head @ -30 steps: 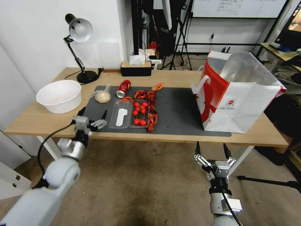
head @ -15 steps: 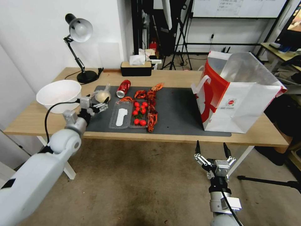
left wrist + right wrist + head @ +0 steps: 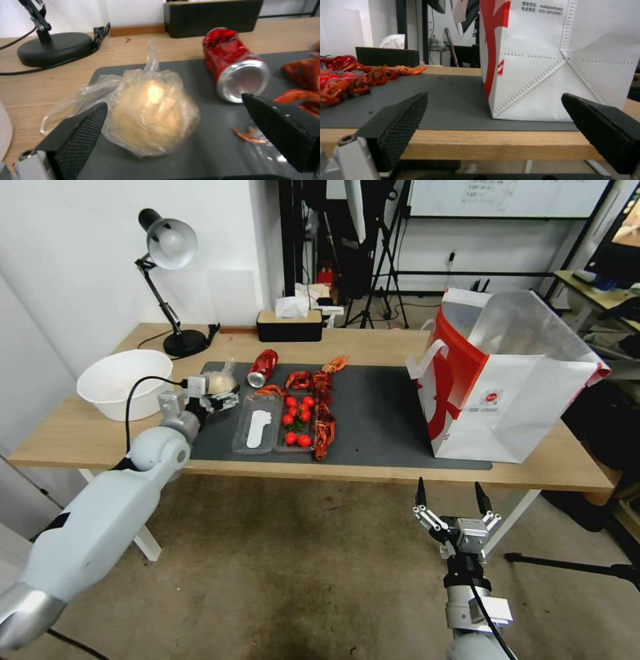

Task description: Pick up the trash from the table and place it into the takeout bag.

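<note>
Left gripper (image 3: pixel 173 125) open, pads either side of knotted clear plastic bag with pale round lump (image 3: pixel 151 116), crushed red can (image 3: pixel 235 63) just beside; right gripper (image 3: pixel 452 499) open, well apart in front of table (image 3: pixel 400 473).

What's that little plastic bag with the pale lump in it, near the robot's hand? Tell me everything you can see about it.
The knotted clear bag is thin, crinkled, see-through plastic wrapped round a pale beige, roundish lump. Its loose top twists up into a point and one slack loop trails sideways. It sits on the dark grey mat, near the mat's corner by the lamp, beside the crushed red can without touching it. The left pincer is open around it; contact cannot be told.
</note>
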Controlling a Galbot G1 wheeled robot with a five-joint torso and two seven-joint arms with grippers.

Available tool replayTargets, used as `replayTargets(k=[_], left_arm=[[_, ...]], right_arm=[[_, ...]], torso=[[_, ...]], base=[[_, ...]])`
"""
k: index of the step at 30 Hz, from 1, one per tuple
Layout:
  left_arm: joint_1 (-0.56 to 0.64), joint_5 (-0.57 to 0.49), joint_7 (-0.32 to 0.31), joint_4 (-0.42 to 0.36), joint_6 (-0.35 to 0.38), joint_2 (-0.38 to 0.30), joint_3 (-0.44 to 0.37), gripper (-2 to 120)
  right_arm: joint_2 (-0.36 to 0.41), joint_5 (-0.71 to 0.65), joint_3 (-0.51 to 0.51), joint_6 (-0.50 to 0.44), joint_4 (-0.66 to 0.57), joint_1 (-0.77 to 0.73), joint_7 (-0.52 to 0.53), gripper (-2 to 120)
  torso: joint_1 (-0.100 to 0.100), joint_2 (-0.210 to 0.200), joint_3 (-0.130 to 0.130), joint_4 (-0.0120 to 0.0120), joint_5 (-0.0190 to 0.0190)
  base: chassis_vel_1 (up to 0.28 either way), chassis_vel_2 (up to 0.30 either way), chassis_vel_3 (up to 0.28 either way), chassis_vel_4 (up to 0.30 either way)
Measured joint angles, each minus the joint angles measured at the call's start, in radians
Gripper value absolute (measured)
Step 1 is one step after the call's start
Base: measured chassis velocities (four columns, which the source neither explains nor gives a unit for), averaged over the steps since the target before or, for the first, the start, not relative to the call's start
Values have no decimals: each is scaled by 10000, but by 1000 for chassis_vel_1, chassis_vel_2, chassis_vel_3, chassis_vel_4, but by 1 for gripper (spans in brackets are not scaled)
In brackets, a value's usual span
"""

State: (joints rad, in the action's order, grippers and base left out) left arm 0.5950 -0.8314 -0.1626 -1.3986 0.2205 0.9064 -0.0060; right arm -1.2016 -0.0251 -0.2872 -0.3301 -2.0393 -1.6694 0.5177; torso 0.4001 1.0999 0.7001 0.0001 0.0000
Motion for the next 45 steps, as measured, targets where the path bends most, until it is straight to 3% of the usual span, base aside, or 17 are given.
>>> replayTargets(k=[11,17,28,30,34,40,45], left_arm=[[-500,77,17,843,-35,123,325,100],[-689,115,26,1196,-56,136,470,93],[-967,98,109,1429,-134,240,781,57],[-1014,101,210,1503,-169,285,832,45],[-1029,125,264,1559,-217,291,871,36],[-1001,306,425,1605,-382,264,914,11],[-956,428,460,1447,-713,189,901,4]], right_arm=[[24,2,-8,0,8,52,12,100],[58,-2,9,2,102,119,14,100],[62,-22,57,6,306,270,16,100],[59,-23,79,16,344,307,17,100],[59,-25,82,27,350,321,17,100],[60,-26,82,35,320,296,21,100],[61,-25,81,36,269,272,22,100]], torso=[[0,0,-1,-1,0],[0,0,-1,-1,0],[-2,0,-2,0,1],[-2,0,-2,-1,1],[-1,0,-2,0,1],[-2,0,-1,-1,-1],[-1,0,-1,0,-6]], base=[[0,0,0,0],[0,0,0,0],[0,0,0,0],[0,0,0,0],[0,0,0,0],[0,0,0,0],[0,0,0,0]])
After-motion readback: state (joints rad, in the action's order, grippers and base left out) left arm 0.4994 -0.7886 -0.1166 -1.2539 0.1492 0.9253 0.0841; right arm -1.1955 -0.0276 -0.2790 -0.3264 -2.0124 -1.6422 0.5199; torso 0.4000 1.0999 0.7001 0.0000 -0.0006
